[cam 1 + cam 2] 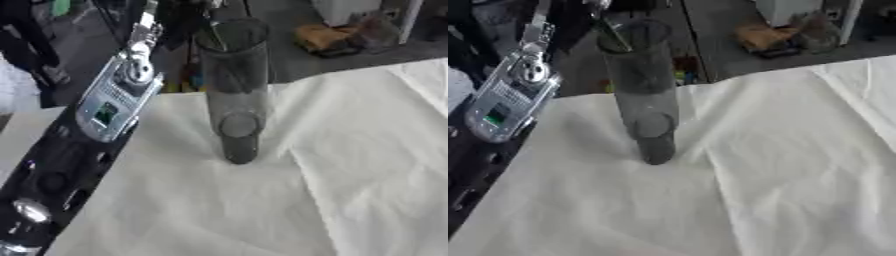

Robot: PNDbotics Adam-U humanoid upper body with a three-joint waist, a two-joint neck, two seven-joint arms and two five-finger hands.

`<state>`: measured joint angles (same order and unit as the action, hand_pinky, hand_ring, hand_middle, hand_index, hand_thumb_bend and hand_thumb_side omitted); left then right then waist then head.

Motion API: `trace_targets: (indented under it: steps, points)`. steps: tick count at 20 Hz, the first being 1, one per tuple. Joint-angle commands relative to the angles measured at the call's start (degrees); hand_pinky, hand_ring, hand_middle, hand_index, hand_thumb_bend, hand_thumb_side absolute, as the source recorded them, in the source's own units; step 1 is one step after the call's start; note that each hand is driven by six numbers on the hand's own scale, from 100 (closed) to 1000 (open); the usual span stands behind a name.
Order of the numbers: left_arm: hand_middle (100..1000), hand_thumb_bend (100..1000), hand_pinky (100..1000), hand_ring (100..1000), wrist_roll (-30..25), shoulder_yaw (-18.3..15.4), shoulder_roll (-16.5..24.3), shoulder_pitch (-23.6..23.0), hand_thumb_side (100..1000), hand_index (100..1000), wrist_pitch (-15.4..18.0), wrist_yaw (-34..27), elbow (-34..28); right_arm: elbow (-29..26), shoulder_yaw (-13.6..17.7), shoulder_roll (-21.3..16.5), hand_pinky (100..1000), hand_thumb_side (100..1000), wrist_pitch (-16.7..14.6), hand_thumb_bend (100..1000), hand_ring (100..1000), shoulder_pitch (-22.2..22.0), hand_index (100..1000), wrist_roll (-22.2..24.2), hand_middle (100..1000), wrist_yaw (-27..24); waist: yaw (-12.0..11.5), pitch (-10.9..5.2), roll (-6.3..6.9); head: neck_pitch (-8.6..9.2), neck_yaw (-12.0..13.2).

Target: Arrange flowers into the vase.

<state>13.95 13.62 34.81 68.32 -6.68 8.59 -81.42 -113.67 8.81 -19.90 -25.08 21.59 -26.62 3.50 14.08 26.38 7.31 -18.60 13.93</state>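
Left arm (pixel 105 110) is raised past the tall clear vase (pixel 234 85); its hand is cut off above, so the fingers' state cannot be told. A thin stem (pixel 614 37) is seen at the vase mouth. Vase could be tipped by the nearby arm. Table (pixel 350 175) is covered in creased white cloth; a cluttered floor lies beyond.

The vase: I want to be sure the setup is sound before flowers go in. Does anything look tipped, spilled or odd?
Nothing stands out. The clear vase stands upright on the white cloth, which is creased but unstained. A thin stem already leans inside the vase's mouth.
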Motion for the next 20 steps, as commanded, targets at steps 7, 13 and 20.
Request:
trace_targets:
  steps: [7,13,20]
  points:
    - [432,325,255,528,-6.3,-0.73,2.41,0.51,724,675,-5.52,2.32,-0.45,-0.93,0.43,-0.62,879,1000,0.38,100,865,-0.03,906,0.03,759,-0.41,-0.47,-2.19,-0.21,-0.19,-0.34]
    - [607,344,479,759,-8.65,-0.99,2.83,0.36,729,851,-6.96,3.54,-0.97,-0.93,0.46,-0.59,879,1000,0.54,100,865,-0.19,907,0.07,758,-0.48,-0.66,-2.52,0.04,-0.34,-0.46]
    - [751,343,645,871,-14.34,0.71,3.62,-0.1,756,922,-8.95,5.46,-0.41,-0.93,0.49,-0.61,879,1000,0.74,100,865,-0.4,907,-0.08,757,-0.6,-1.11,-3.08,0.23,-0.77,-0.76]
